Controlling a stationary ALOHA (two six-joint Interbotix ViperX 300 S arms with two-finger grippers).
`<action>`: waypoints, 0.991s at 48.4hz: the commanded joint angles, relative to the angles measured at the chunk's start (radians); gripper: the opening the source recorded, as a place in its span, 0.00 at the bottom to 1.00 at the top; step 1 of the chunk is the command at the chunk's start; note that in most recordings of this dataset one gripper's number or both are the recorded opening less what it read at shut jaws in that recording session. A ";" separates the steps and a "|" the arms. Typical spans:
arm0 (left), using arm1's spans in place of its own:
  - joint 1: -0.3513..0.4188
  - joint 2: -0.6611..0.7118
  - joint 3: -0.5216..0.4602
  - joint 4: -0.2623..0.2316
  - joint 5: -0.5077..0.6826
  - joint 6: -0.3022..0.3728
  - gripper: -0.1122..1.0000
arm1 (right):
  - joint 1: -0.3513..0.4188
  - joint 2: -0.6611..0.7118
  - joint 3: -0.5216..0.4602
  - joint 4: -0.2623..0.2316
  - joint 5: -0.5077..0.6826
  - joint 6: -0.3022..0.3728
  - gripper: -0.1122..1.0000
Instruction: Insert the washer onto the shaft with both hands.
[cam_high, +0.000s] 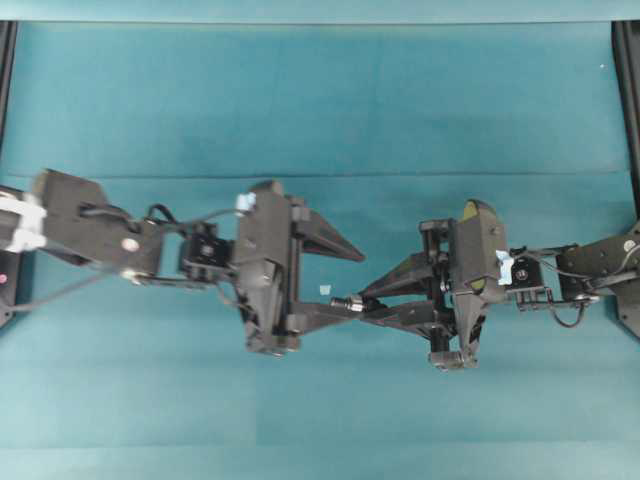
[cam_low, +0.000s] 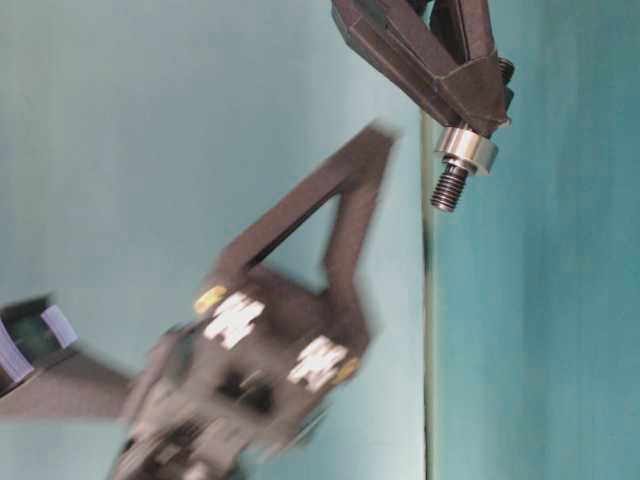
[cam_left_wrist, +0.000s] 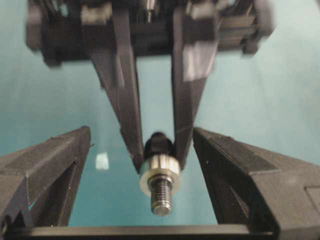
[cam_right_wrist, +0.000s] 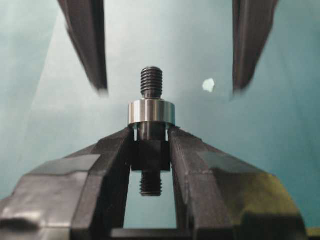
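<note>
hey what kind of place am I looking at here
Probably a robotics lab bench: a teal-covered table with dark frame posts at its edges, and two arms meeting over it, the right gripper holding a shaft that wears a washer.

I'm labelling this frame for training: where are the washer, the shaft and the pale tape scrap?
washer (cam_right_wrist: 151, 112): right wrist view, front of its silvery band.
shaft (cam_right_wrist: 151, 82): right wrist view, threaded end above the washer.
tape scrap (cam_right_wrist: 208, 85): right wrist view, its middle, on the teal surface.
</note>
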 joint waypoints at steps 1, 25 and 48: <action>-0.002 -0.078 0.011 0.000 0.041 0.000 0.90 | -0.002 -0.011 -0.009 0.000 -0.015 0.008 0.09; -0.011 -0.376 0.227 0.003 0.253 0.003 0.90 | -0.002 -0.011 -0.008 0.000 -0.017 0.006 0.09; -0.011 -0.453 0.291 0.003 0.279 0.002 0.90 | -0.002 -0.011 -0.008 0.000 -0.018 0.008 0.09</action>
